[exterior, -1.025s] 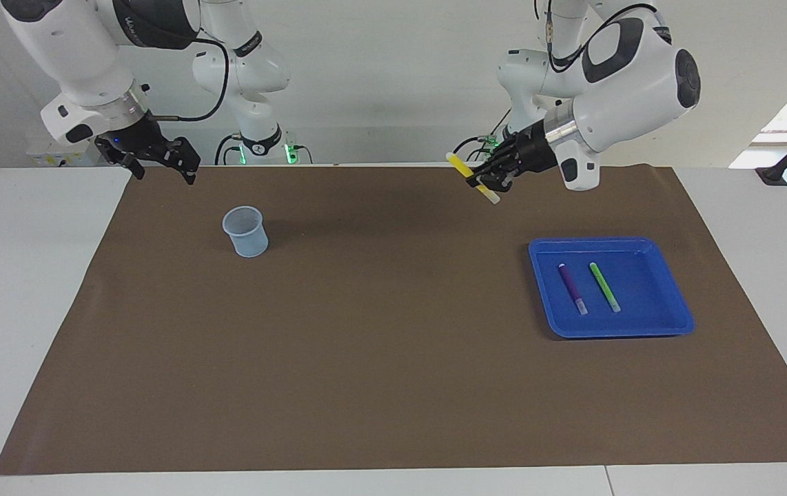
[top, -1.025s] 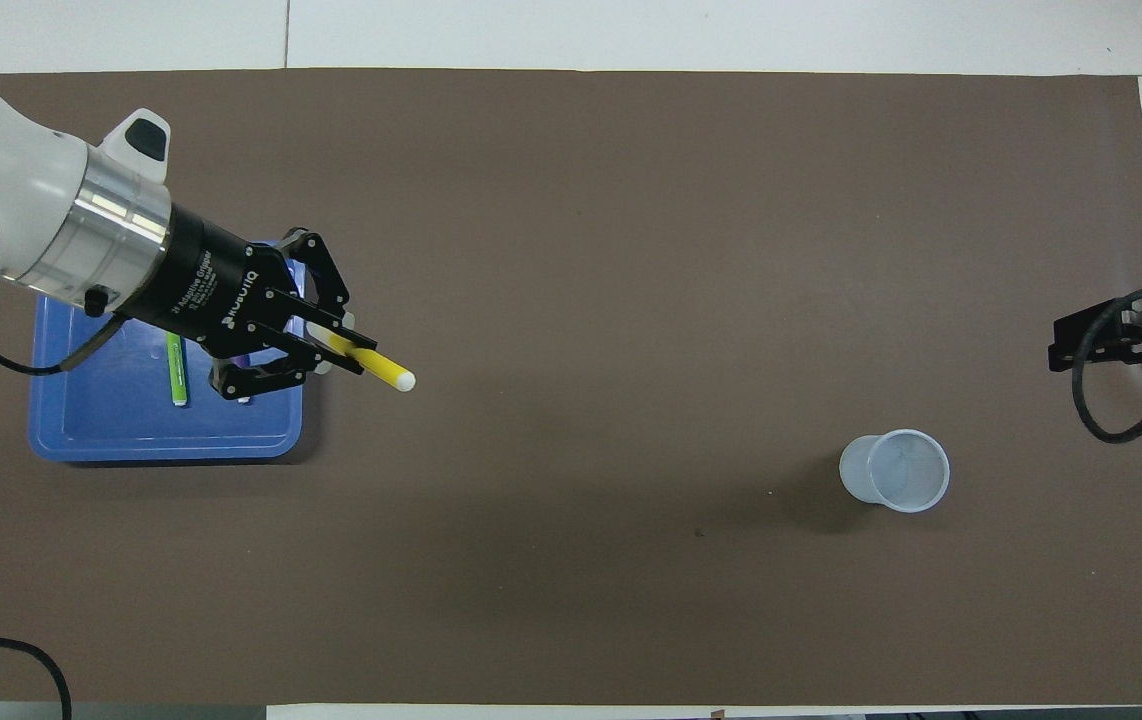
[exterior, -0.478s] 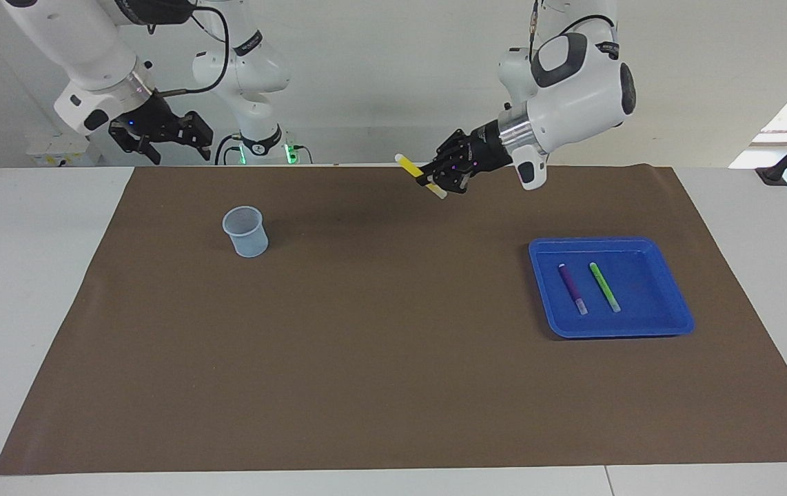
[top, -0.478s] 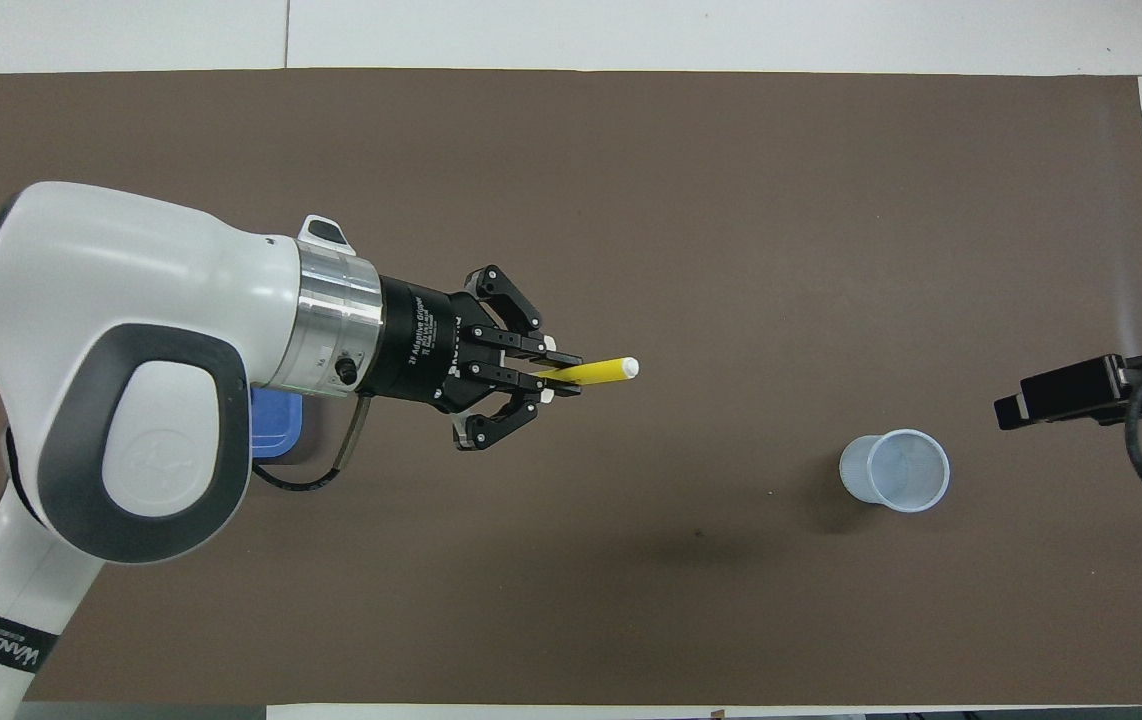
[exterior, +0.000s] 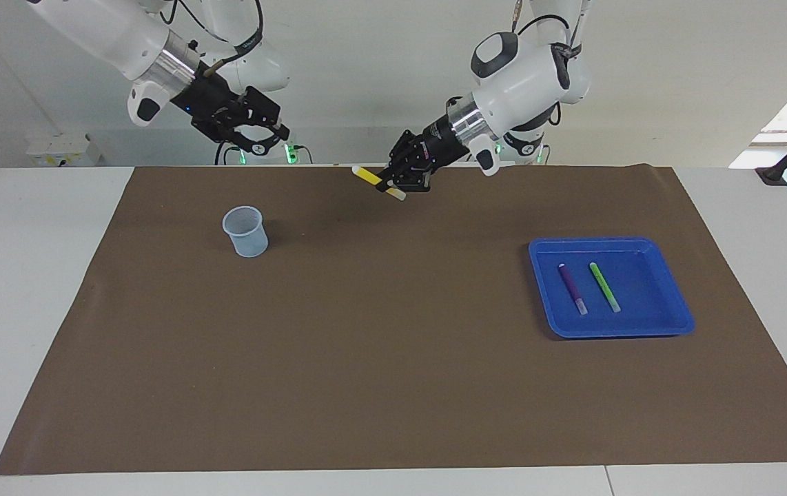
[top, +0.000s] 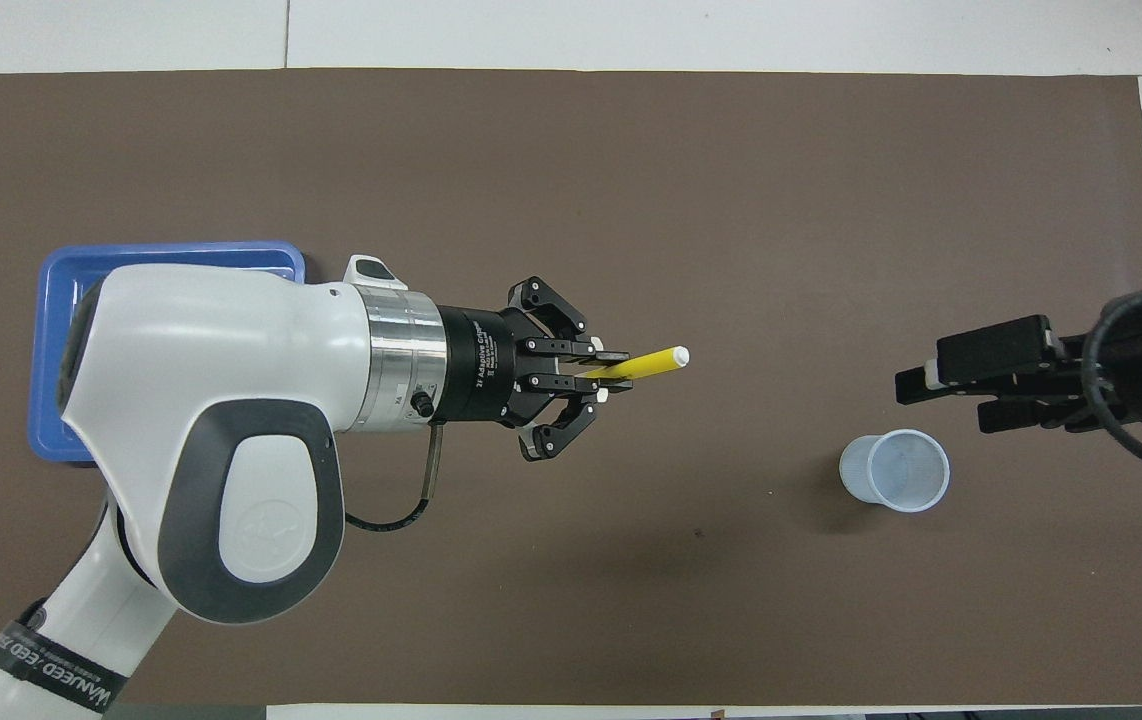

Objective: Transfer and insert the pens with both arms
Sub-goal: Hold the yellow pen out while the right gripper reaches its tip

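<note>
My left gripper is shut on the yellow pen, held tilted in the air over the middle of the brown mat, whitish cap pointing toward the left arm's end. The right gripper hangs open and holds nothing, up in the air over the mat close to the clear plastic cup. The purple pen and the green pen lie side by side in the blue tray. In the overhead view my left arm hides both of them.
A brown mat covers most of the white table. The blue tray sits at the left arm's end, the upright cup at the right arm's end. The two arms' own bases with green lights stand at the robots' edge.
The left gripper carried the yellow pen from beside the tray toward the middle of the mat. The right gripper swung in from the table's end toward the cup, staying open.
</note>
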Robot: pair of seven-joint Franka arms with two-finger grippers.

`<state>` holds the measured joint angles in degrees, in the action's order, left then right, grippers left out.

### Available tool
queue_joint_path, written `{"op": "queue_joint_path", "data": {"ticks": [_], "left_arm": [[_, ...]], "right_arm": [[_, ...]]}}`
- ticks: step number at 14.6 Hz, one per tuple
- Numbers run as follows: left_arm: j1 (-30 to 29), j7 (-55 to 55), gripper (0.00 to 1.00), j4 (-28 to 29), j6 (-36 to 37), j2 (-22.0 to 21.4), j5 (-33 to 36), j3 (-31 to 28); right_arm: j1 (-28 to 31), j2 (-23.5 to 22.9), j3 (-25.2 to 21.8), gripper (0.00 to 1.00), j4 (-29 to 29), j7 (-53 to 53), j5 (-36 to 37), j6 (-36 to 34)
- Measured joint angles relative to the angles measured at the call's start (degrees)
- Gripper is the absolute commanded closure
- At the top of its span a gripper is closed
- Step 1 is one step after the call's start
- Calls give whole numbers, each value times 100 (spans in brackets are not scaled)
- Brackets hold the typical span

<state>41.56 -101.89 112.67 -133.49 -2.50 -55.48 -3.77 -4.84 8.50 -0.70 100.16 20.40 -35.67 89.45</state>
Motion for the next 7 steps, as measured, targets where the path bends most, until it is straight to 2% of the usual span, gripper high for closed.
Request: {"op": "queue_joint_path", "data": {"ticks": [4, 7], "left_arm": [[96, -56, 100, 168, -184, -88, -102, -1], [95, -74, 100, 181, -184, -127, -155, -16]], "right_arm": [[-884, 35, 35, 0, 280, 978, -188, 1435], [-1551, 167, 83, 0, 906, 1018, -188, 2295]]}}
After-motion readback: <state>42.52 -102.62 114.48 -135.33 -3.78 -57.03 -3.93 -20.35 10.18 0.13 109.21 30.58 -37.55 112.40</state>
